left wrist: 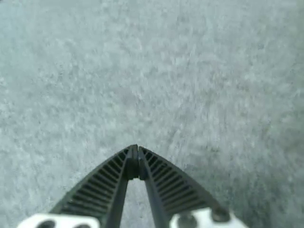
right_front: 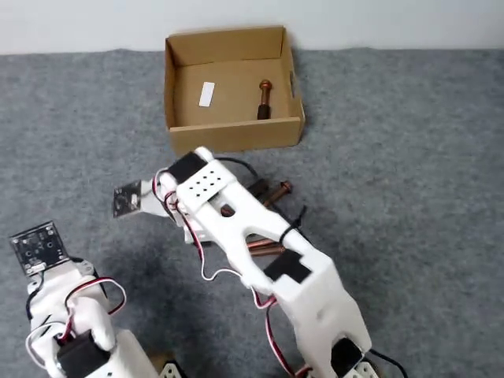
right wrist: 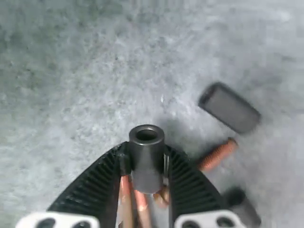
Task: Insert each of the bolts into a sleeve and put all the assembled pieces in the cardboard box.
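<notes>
My right gripper (right wrist: 146, 154) is shut on a dark sleeve (right wrist: 146, 142) whose open bore faces the camera. Below it two copper bolts (right wrist: 126, 202) lie on the carpet. Farther out lie another dark sleeve (right wrist: 230, 108), a copper bolt (right wrist: 217, 155) and a third sleeve (right wrist: 242, 205). In the high view the right arm (right_front: 236, 213) covers its gripper, with bolts (right_front: 276, 190) showing beside it. The cardboard box (right_front: 236, 132) holds one bolt seated in a sleeve (right_front: 264, 101). My left gripper (left wrist: 133, 156) is shut on nothing over bare carpet.
Grey carpet (right_front: 409, 157) covers the table. The left arm (right_front: 75, 315) sits at the near left corner. A white label (right_front: 206, 94) lies on the box floor. Open carpet stretches to the right of the box and arm.
</notes>
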You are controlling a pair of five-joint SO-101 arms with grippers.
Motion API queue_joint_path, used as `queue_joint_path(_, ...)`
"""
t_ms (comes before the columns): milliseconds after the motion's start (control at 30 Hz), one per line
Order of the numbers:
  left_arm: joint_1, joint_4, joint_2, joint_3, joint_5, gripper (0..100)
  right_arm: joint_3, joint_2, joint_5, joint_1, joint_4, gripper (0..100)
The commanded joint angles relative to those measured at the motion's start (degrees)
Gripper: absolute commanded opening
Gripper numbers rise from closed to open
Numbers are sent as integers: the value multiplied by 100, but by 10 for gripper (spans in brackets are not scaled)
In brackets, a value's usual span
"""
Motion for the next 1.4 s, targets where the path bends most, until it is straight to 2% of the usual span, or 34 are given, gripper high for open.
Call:
queue_joint_path(0,26,-26,-35,-356,-18,5,-44,-910,-536,277,295,9)
queue_joint_path(233,62,-26,0,-655,-44,8,-44,-1982,-1503,936,989,9)
queue_joint_path(600,1125,18,44,-1385,-149,6,185,-4092,-2585,2536,1288,8)
queue_joint_path(800,1600,369,1486,-2466,-53,6,1363,-5244,-3218,3284,1288,8)
queue_joint_path(900,2101,774,2708,-3345,343,6,1916,-5851,-3560,3705,1279,9)
queue_joint_path(1033,3095,1407,4185,-4444,721,6,2400,-6519,-3974,4189,1270,9)
queue_joint_path(1200,4360,1697,5451,-5288,756,7,3121,-7046,-4501,4690,1270,9)
queue_joint_path(1267,4870,1670,5820,-5446,536,7,3411,-7169,-4774,4945,1270,9)
queue_joint_path(1367,5565,1433,6303,-5490,-299,7,3754,-7319,-5064,5446,1262,9)
